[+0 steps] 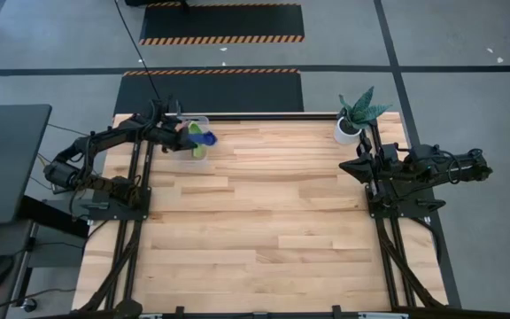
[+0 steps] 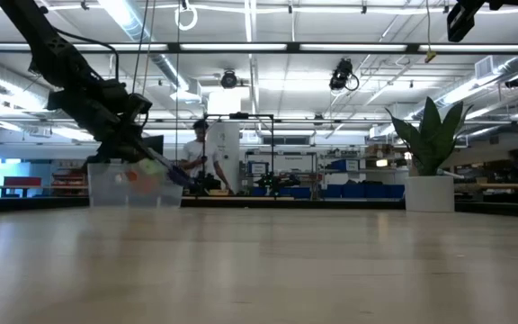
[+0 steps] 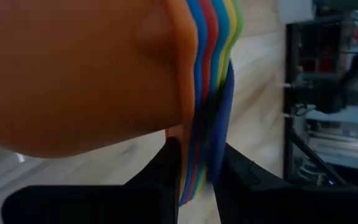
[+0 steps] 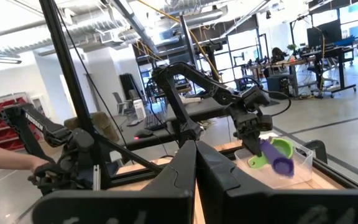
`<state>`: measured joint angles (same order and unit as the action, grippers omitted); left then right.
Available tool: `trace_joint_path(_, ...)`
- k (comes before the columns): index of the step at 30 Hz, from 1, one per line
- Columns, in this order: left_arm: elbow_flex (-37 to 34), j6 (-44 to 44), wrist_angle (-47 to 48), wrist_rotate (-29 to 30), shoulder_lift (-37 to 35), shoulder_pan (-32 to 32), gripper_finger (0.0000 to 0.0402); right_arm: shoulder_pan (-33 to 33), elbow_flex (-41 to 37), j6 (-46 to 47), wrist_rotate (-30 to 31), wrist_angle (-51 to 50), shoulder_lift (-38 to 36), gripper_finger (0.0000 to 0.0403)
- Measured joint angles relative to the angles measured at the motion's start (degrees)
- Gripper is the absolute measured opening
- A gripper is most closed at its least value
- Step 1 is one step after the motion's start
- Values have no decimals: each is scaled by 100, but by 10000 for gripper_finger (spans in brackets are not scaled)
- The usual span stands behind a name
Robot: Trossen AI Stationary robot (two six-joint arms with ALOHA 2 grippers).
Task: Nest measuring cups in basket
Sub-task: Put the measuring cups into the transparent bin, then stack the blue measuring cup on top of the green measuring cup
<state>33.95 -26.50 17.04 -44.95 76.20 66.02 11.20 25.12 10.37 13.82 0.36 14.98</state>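
The pale wooden plank tabletop [image 1: 264, 221] fills most of the high view, with a dark arm mounted at each side. The left arm reaches to the far left corner, where the small clear plastic rectangular basket [image 1: 200, 123] sits; in the low view the basket [image 2: 133, 186] shows as a see-through bin with coloured shapes inside. The left pincer [image 1: 187, 137] hangs at the basket's rim and is clamped on the handles of a nested stack of round plastic measuring cups [image 1: 202, 139], green and blue from above, which lies over the basket's near edge. In the left wrist view the stack [image 3: 207, 93] is seen edge-on, orange outermost, then blue, red, teal, yellow and green, with a dark blue handle pressed between the two dark fingers [image 3: 166, 171]. The right wrist view shows the same cups [image 4: 275, 154], green and purple-blue, tilted over the clear basket [image 4: 303, 163]. The right arm rests folded at the right side of the tabletop, its pincer [image 1: 352, 165] with fingers together and holding nothing. A white pot with a green spiky plant [image 1: 351, 126] stands at the far right corner. A person [image 2: 200, 153] stands in the room beyond
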Motion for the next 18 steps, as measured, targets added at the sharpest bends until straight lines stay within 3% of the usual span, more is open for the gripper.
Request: trace_joint_path(18, 11, -93, 55, -427, -9, 0, 62, 0, 0, -2, -1, 0, 0, 16)
